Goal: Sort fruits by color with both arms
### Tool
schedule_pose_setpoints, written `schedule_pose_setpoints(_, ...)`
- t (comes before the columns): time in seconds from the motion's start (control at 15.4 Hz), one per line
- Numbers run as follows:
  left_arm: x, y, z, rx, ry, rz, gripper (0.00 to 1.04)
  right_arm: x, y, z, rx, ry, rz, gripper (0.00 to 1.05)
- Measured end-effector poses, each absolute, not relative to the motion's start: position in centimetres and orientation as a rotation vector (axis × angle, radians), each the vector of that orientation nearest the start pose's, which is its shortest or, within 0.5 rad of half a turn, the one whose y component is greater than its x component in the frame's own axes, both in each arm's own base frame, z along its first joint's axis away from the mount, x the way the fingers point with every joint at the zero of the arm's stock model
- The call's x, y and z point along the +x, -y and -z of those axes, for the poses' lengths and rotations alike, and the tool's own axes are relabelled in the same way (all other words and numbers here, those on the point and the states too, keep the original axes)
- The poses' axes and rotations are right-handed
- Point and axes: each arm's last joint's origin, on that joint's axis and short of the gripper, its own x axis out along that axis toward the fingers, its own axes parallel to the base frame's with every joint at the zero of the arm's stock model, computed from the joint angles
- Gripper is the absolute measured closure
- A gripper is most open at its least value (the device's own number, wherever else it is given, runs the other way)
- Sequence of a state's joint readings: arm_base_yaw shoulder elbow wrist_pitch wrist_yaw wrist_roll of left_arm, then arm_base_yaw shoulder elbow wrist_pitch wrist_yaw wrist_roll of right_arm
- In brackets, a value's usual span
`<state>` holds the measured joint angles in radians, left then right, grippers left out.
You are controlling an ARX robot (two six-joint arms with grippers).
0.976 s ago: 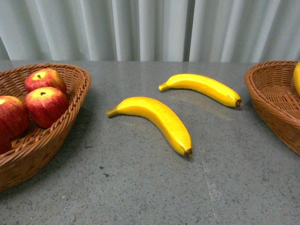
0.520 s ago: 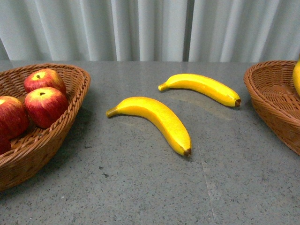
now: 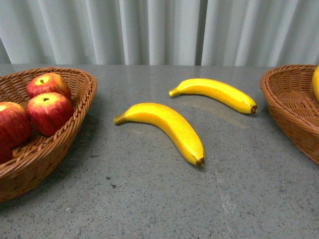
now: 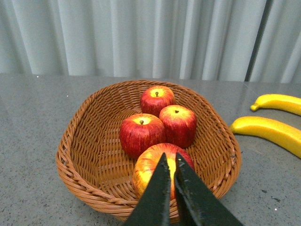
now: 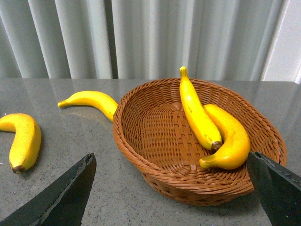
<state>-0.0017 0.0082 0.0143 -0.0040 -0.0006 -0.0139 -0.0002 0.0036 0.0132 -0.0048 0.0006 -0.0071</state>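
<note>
— What carries it all?
— A grey, speckled table (image 3: 149, 199) with a dull sheen.
— And what sits on it?
— A left basket (image 3: 75, 130) and a right basket (image 3: 283, 102), both wicker, well apart at opposite edges. Between them, two bananas lie flat on the bare top: the nearer banana (image 3: 169, 127) and the farther banana (image 3: 217, 92), close together but not touching, brown tips pointing right.
</note>
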Motion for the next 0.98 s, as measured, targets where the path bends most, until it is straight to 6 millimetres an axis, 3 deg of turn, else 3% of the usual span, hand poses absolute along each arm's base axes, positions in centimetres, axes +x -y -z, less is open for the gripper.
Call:
schedule_pose_setpoints(0.52, 9.74, 0.02, -16.74, -0.012, 0.002, 0.001, 0.05, 9.71, 0.00, -16.73, -0.007, 0.005, 0.001, 0.07)
schedule_pose_setpoints(0.98, 9.74, 0.02, -16.74, -0.011, 0.002, 0.001, 0.07, 9.71, 0.00, -16.72, -0.007, 0.005, 0.000, 0.07)
